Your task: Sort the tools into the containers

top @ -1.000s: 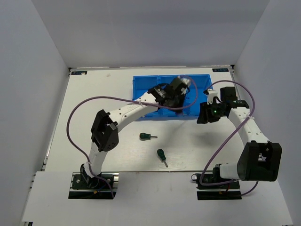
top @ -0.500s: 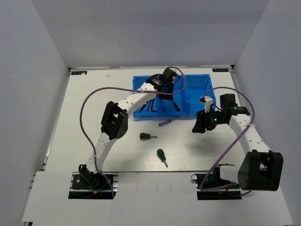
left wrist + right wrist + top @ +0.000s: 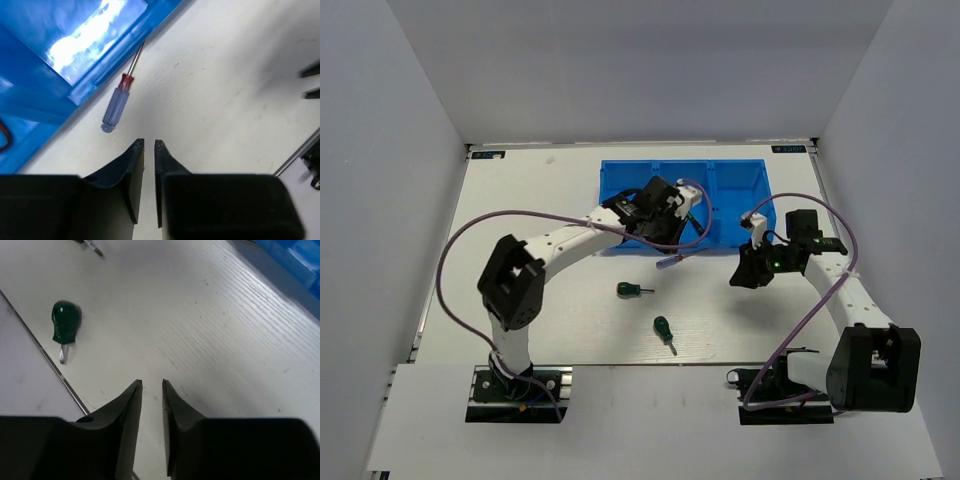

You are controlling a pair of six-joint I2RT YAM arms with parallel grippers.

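1. Blue-handled screwdriver [image 3: 116, 106] lies just outside the blue tray's [image 3: 102, 62] front wall.
2. Left gripper: jaws almost pressed together; right gripper: jaws partly open; both holding nothing.
3. Descending unspread, the left gripper would likely shove the screwdriver aside.

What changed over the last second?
Left gripper pulled back from over the blue tray to past its near wall, now over the table by the blue-handled screwdriver. Right gripper drifted slightly toward the table's near edge. Nothing grasped or released. Both green screwdrivers stayed put.
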